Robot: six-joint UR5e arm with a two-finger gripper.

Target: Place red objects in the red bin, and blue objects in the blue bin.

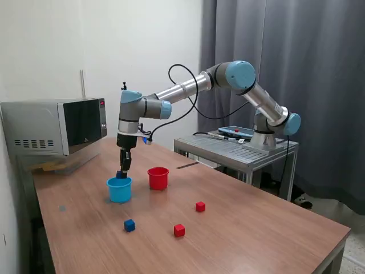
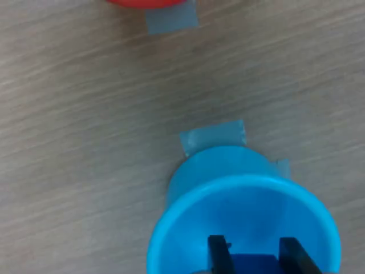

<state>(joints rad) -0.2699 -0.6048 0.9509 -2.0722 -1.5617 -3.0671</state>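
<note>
- Wooden table (image 1: 239, 228) fills the foreground; grain runs plain in the wrist view, with patches of pale tape (image 2: 214, 136) stuck to the wood under the cup bases.
- Nearest the camera, well short of the gripper: one red cube (image 1: 179, 230), one blue cube (image 1: 129, 225), and a second red cube (image 1: 200, 206) a little farther in. All loose on the wood, apart from each other.
- Blue bin (image 1: 120, 189) stands upright directly beneath the gripper (image 1: 124, 169); red bin (image 1: 158, 178) upright just beside it, toward the exterior view's right.
- Gripper points straight down over the blue bin's mouth, black fingers (image 2: 218, 251) pinching a second blue cube (image 2: 251, 264) at rim height.
- Arm reaches in from a metal stand (image 1: 239, 149) at the far right, elbow high, forearm sloping down, wrist turned down.
- Behind the gripper: microwave (image 1: 54, 127) on the table's far end, white wall, grey curtain (image 1: 285, 63).
</note>
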